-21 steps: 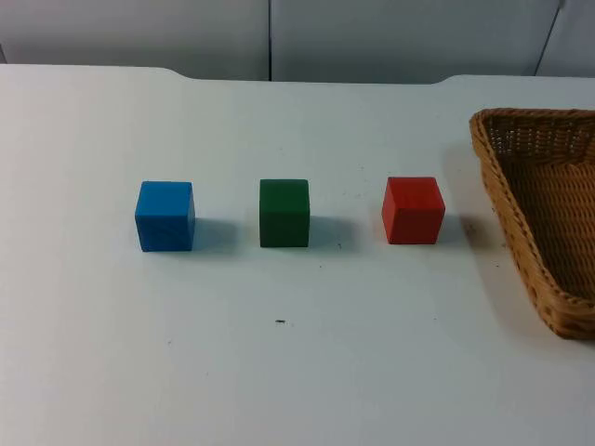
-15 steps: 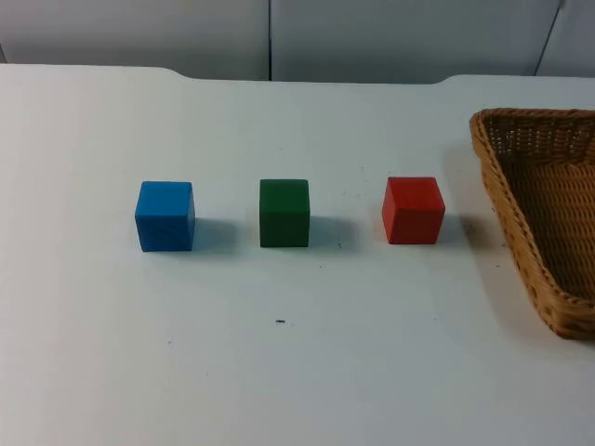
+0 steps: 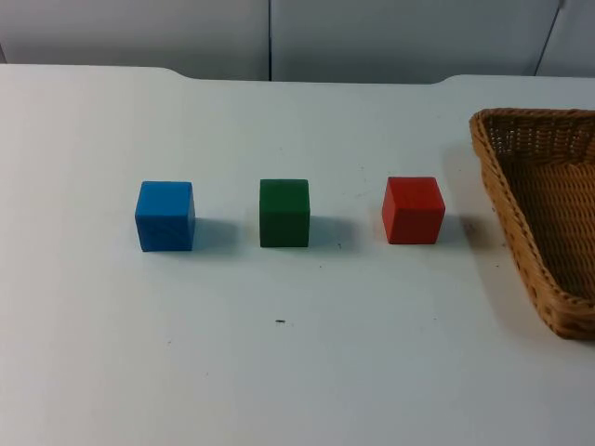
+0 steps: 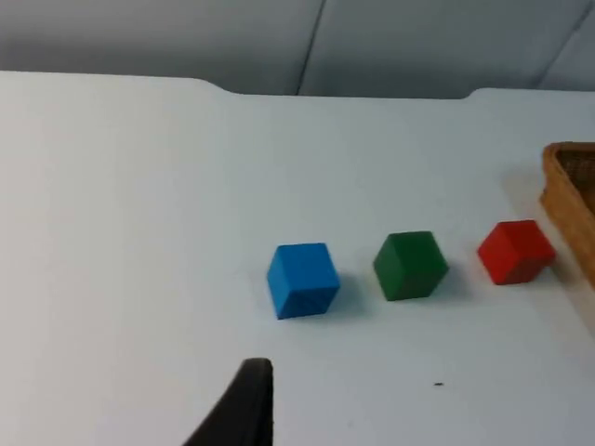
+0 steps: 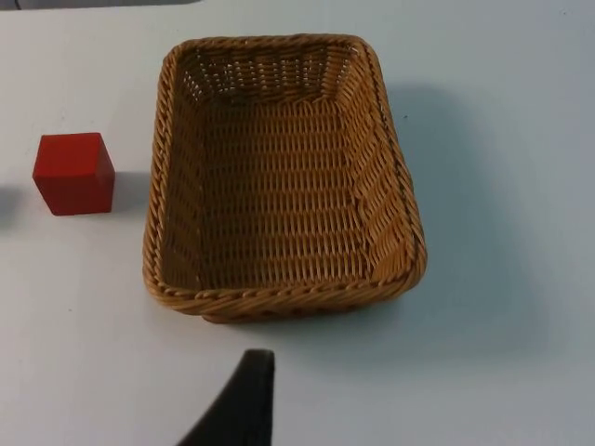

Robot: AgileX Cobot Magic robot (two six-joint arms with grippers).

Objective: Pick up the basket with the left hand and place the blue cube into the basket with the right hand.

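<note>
Blue cube [image 4: 302, 279] beyond left tool fingertip [image 4: 244, 404].

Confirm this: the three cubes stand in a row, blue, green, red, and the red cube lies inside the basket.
Not quite. The blue cube, green cube and red cube do stand in that row, but the red cube rests on the table beside the basket, apart from it. The right wrist view shows the basket empty.

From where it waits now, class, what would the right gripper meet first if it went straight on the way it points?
Probably the near rim of the brown woven wicker basket, lying empty just ahead of its black fingertip; depth is uncertain.
</note>
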